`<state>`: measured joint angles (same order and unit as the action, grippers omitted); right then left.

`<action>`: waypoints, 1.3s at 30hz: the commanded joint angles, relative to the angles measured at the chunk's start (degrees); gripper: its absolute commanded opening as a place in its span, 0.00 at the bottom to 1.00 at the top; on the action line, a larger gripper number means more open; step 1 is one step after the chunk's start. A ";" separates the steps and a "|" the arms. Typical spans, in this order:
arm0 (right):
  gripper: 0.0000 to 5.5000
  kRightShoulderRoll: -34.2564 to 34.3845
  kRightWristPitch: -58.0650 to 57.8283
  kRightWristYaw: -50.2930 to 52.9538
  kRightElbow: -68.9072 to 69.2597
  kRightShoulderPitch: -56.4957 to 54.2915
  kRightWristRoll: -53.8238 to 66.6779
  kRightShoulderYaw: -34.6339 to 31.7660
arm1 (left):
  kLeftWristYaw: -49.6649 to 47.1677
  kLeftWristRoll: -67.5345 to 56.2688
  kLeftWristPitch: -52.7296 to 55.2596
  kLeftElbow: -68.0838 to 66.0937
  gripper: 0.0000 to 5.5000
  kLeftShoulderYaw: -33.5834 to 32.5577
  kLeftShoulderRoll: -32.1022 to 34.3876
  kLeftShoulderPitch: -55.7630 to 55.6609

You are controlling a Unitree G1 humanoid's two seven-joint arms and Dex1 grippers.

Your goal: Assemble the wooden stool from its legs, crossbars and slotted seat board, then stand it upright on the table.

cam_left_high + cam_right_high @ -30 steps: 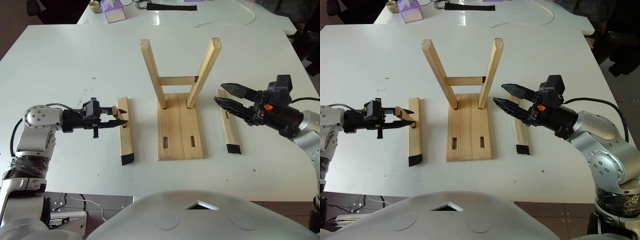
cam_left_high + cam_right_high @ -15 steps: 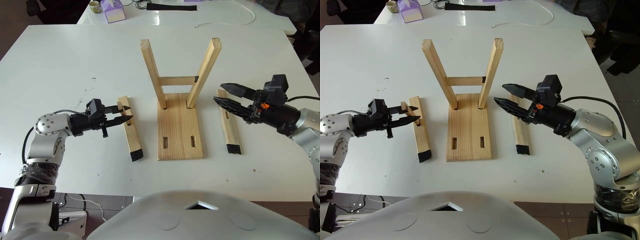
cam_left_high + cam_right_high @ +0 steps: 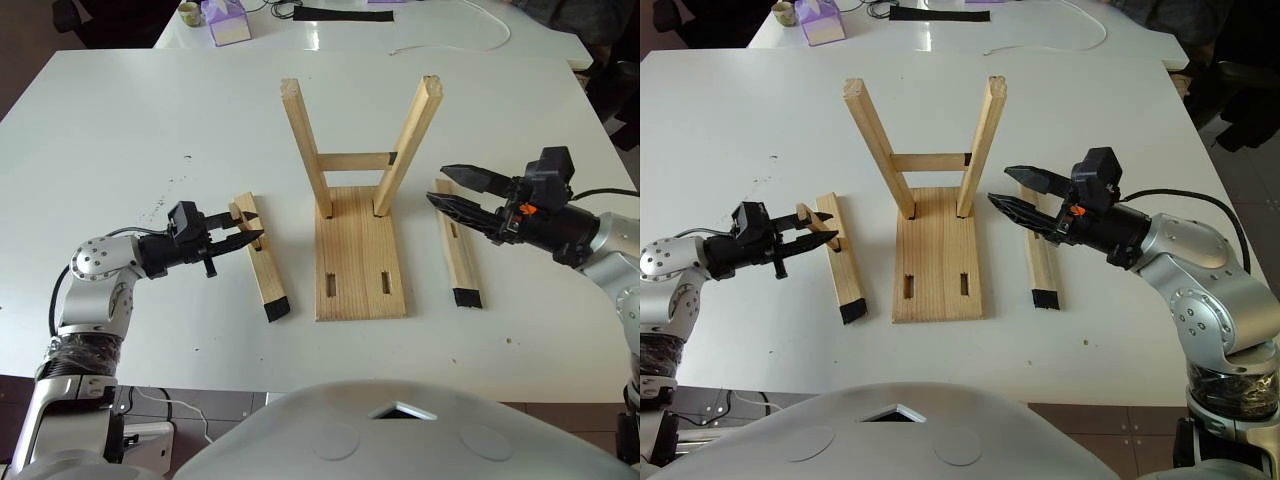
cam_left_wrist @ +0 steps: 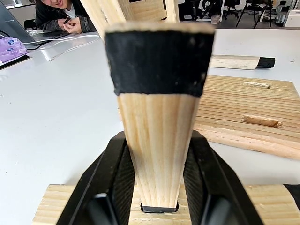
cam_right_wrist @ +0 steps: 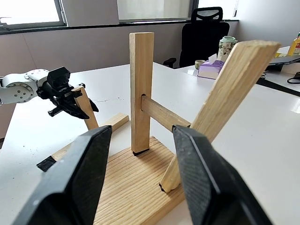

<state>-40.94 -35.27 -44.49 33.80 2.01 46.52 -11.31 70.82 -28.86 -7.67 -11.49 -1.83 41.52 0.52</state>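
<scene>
At our left, we are clamping the crossbar stuck in the loose leg point(image 3: 269, 280) in the left gripper point(image 3: 243, 238); the leg is lying lengthwise toward us, seat board point(image 3: 360, 235) just rightward.

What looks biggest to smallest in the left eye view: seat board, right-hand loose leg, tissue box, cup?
Seat board
Right-hand loose leg
Tissue box
Cup
Box and cup stand farther off: rank unsure.

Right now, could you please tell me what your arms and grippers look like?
The left arm and right arm are silver with rounded joints, each trailing a black cable. The left gripper and right gripper are black with two tapered fingers; the right one carries a small orange mark.
</scene>
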 commanded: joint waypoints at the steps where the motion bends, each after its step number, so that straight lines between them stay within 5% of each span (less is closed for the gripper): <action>1: 0.43 -0.66 0.30 -0.40 0.08 -0.65 -0.86 0.42 | -2.64 7.48 7.43 -3.67 0.31 4.97 0.81 3.76; 10: 0.43 -0.40 0.83 -0.90 -0.29 -0.33 -2.57 1.01 | -5.33 10.52 0.97 -6.45 0.55 4.09 -0.88 2.84; 19: 0.43 -0.67 1.65 -1.44 -0.24 0.92 -4.30 1.16 | -3.44 -9.44 18.46 14.97 0.55 -6.70 1.07 8.20; 28: 0.43 -0.14 2.93 -1.26 0.30 2.67 -6.41 1.24 | -12.66 -24.21 30.06 26.50 0.55 -17.43 -0.17 1.72; 39: 0.43 -0.07 3.06 -0.80 0.41 2.36 -6.39 1.84 | -18.49 -27.72 35.49 32.46 0.44 -17.63 -1.25 -3.48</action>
<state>-40.80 -32.32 -45.41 33.80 4.86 40.38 -9.43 53.30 -55.22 26.30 19.67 -18.90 40.01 -1.50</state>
